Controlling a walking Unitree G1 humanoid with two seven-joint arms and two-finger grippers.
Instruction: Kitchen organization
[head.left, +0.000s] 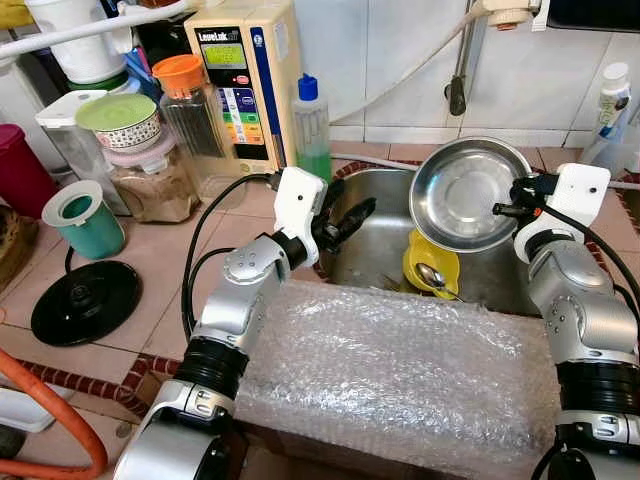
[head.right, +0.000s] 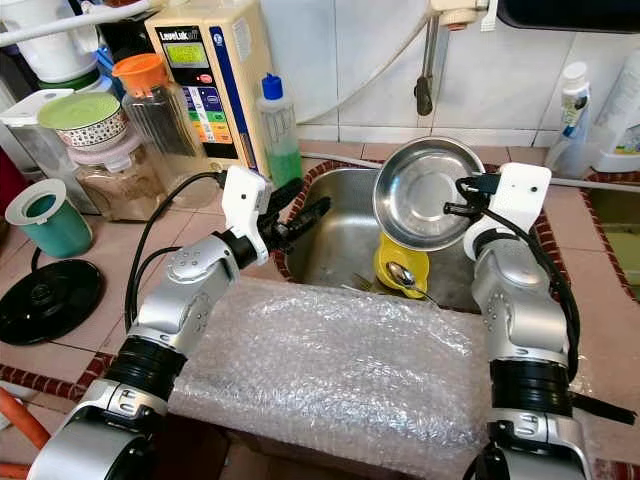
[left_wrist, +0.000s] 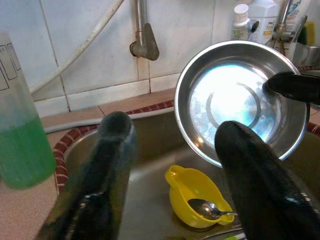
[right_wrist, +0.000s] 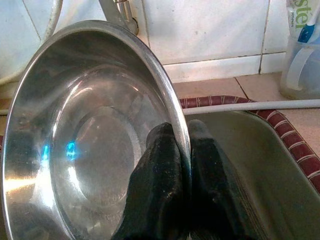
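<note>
A steel bowl (head.left: 467, 192) hangs tilted on edge above the sink (head.left: 375, 225), its hollow facing me. My right gripper (head.left: 503, 207) is shut on the bowl's right rim; in the right wrist view one finger (right_wrist: 155, 175) lies inside the bowl (right_wrist: 80, 145) and the other outside. Under the bowl a yellow cup (head.left: 432, 263) with a spoon (head.left: 432, 276) in it rests in the sink. At the sink's left edge my left gripper (head.left: 345, 222) stands open with nothing between its fingers (left_wrist: 260, 180), pointing at the bowl (left_wrist: 240, 100) and cup (left_wrist: 195, 192).
Bubble wrap (head.left: 400, 370) covers the counter front. On the left counter stand a green soap bottle (head.left: 311, 128), a water ioniser (head.left: 245, 80), jars (head.left: 150, 160), a teal cup (head.left: 84, 218) and a black round base (head.left: 85, 300). A tap (head.left: 458, 85) hangs behind the sink.
</note>
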